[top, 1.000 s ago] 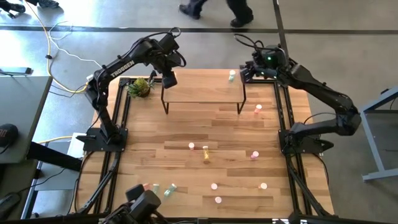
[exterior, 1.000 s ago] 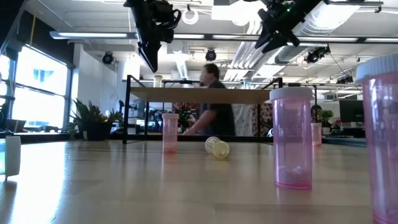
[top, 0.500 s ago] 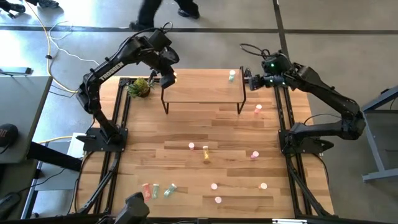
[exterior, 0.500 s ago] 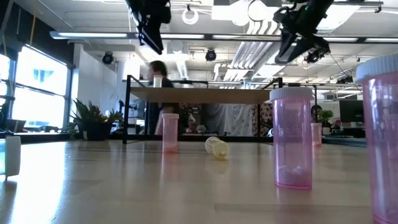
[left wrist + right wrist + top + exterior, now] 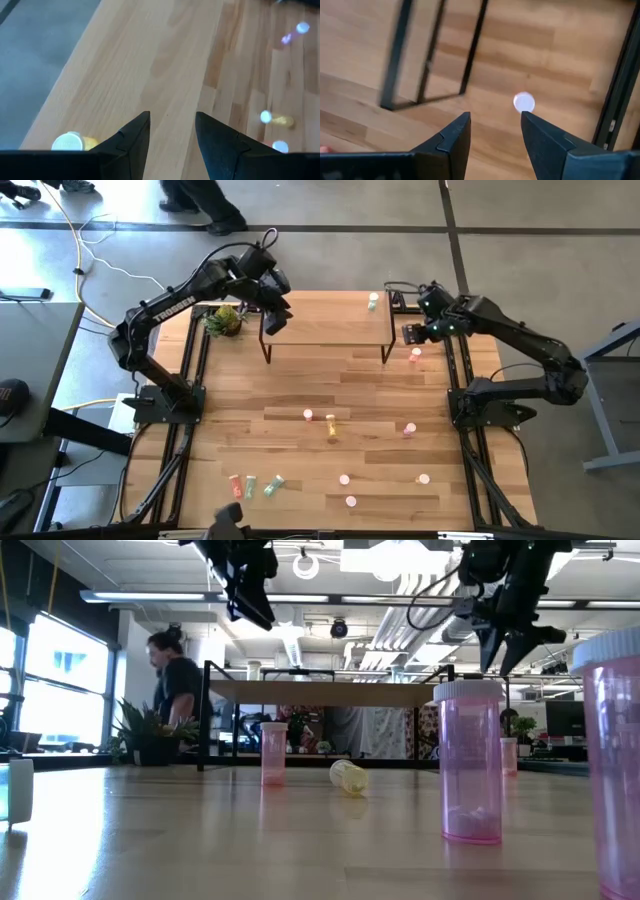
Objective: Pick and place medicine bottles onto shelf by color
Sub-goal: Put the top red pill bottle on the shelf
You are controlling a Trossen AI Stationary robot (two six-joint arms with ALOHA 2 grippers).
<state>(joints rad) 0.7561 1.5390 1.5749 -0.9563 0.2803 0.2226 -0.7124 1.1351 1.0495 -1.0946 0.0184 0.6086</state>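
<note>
The pink bottle (image 5: pixel 415 356) standing upright on the table just beside the shelf (image 5: pixel 330 328), at its right-hand legs, is found almost directly below the empty, parted right gripper (image 5: pixel 412 333), far nearer than the left gripper (image 5: pixel 277 321), likewise parted and empty

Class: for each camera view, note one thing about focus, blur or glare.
High view: evenly lit, table sharp. Low view: the nearest pink bottle is oversized and cut off by the frame; ceiling lights glare. Left wrist view: distant bottles are soft glowing blobs. Right wrist view: shelf legs are smeared, and a pale bottle cap is blown out white.
</note>
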